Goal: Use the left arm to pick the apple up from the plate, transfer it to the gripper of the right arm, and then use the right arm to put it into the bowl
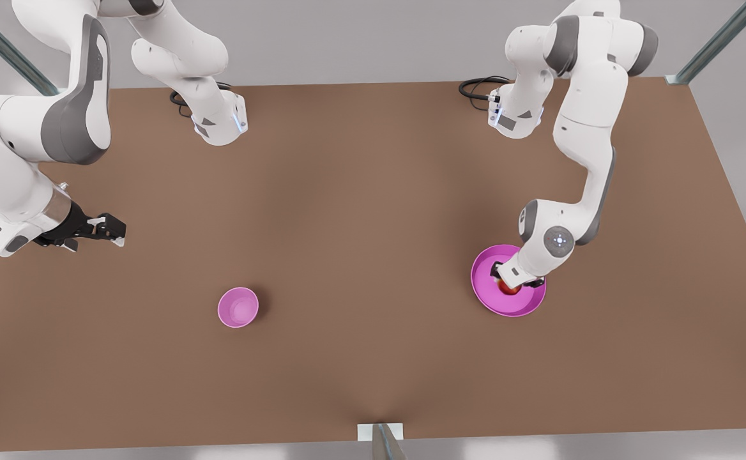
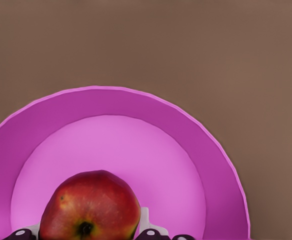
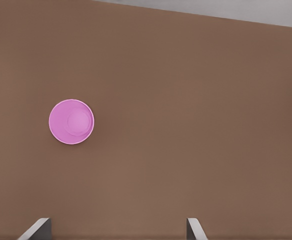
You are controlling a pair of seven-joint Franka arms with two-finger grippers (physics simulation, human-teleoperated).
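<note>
The red apple (image 2: pixel 90 207) with a yellow patch lies in the wide magenta-pink plate (image 1: pixel 485 281) on the front view's right. My left gripper (image 1: pixel 509 284) reaches down into the plate, and its fingers (image 2: pixel 147 225) press against both sides of the apple, shut on it. In the front view the wrist hides most of the apple (image 1: pixel 510 289). The small deep pink bowl (image 1: pixel 238 307) stands on the table toward the front view's left. My right gripper (image 1: pixel 108 229) waits open above the table's left side, away from the bowl (image 3: pixel 71 122).
A brown table (image 1: pixel 373 211) carries everything. Both arm bases (image 1: pixel 220 124) are bolted at its far edge, with black cables beside them. A metal post (image 1: pixel 380 441) stands at the near edge. Frame struts rise at the far corners.
</note>
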